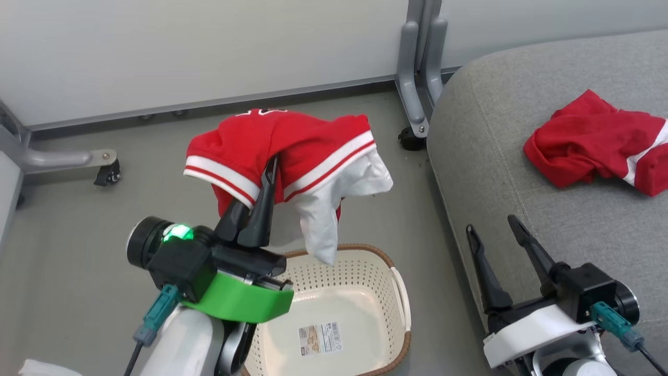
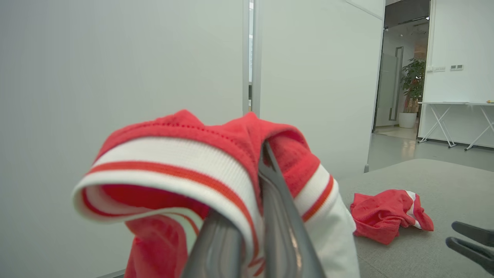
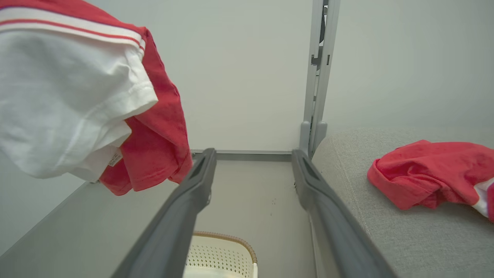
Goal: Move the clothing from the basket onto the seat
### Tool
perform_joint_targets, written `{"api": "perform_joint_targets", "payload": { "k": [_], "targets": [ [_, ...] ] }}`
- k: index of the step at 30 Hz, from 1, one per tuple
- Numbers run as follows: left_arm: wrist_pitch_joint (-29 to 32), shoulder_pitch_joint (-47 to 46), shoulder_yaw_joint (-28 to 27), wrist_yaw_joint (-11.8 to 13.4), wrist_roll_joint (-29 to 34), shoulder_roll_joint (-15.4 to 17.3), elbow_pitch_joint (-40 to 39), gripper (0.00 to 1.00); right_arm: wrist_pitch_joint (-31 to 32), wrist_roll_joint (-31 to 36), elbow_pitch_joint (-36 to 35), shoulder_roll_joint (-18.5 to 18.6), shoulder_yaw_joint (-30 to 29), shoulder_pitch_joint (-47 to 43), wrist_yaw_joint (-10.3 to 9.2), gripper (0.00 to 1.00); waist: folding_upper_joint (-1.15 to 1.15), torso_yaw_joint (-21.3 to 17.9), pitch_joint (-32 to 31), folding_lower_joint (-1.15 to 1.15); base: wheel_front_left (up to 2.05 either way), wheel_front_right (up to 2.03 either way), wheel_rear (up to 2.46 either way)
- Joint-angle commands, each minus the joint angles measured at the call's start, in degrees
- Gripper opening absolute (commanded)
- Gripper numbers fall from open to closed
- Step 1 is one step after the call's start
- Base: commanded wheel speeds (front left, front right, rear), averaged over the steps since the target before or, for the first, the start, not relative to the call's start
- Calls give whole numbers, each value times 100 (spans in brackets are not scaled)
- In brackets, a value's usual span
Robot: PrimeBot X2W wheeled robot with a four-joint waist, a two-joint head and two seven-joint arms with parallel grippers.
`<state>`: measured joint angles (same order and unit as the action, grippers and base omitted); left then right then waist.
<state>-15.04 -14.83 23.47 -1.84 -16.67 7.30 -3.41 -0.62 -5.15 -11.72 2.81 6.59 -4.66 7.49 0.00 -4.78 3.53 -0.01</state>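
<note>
Left gripper (image 1: 270,172): jaws clenched on one red garment (image 1: 308,141), pinching it near the white-and-red striped trim. The fabric drapes over both fingers. This garment hangs in the air above the floor (image 1: 130,209), just behind the basket (image 1: 402,292), with its white part dangling toward the basket's far rim.

Right gripper (image 1: 490,224): jaws spread wide, nothing between them and touching nothing. It sits at the near edge of the seat (image 1: 522,198).

Count:
- Two red garments: one held up by the left gripper, and the second garment (image 1: 589,141) lying crumpled on the seat's top toward its far side, well apart from the right gripper.
- One basket, on the floor between the two arms, with a label sticker (image 1: 318,339) on its bottom.
- One grey seat, to the right of the basket.
</note>
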Motion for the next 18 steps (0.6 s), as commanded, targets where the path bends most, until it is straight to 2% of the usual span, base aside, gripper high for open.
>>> {"api": "perform_joint_targets", "payload": {
  "k": [1,18],
  "targets": [
    [-19,177,-47,-25,63,-17,-85,0,32,-7,-21,17,33,-129,0,100,0,-2,-209,1,0,0,0],
    [-20,890,-247,-126,147,-167,-386,0,199,-103,-91,16,131,-546,0,100,0,-94,-615,1,0,0,0]
  ]
}}
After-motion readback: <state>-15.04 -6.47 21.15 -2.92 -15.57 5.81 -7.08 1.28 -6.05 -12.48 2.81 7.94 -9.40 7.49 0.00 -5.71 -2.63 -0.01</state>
